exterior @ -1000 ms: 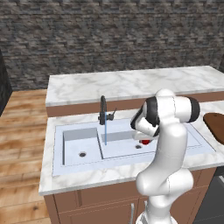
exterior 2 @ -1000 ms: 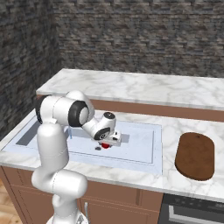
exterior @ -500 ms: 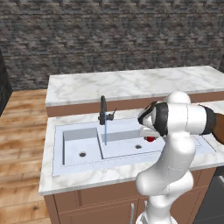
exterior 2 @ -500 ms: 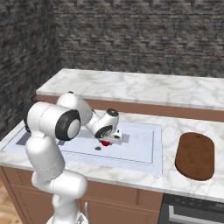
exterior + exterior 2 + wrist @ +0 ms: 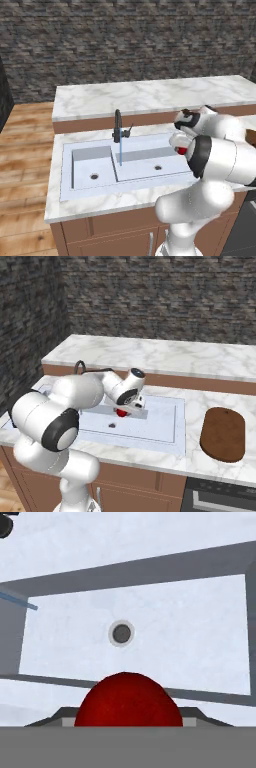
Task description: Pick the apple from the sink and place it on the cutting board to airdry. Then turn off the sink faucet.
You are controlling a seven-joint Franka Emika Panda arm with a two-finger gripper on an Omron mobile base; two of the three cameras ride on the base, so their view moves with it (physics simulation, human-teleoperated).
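Note:
The apple point(image 5: 121, 412), a glossy red ball, is held in my gripper point(image 5: 123, 409), which is shut on it. It hangs just above the wide bowl of the pale blue-grey sink point(image 5: 162, 428), over the bowl's middle. In the hand view the apple point(image 5: 128, 703) sits low at centre, with the wide bowl's dark drain point(image 5: 121, 633) straight above it. From the left, the apple point(image 5: 183, 150) shows as a red patch under the hand. The black gooseneck faucet point(image 5: 118, 128) still pours a thin blue stream point(image 5: 120, 152). The dark reddish-brown cutting board point(image 5: 223, 433) lies on the counter to the right of the sink.
A raised marble counter point(image 5: 150, 95) runs behind the sink, below a dark stone wall. The small square bowl point(image 5: 92, 167) lies to the left of the faucet. A strip of marble point(image 5: 192, 406) separates the sink's right rim from the board.
The arm has swung to the right and lifted, carrying the apple from low in the wide bowl to above it. The water keeps running.

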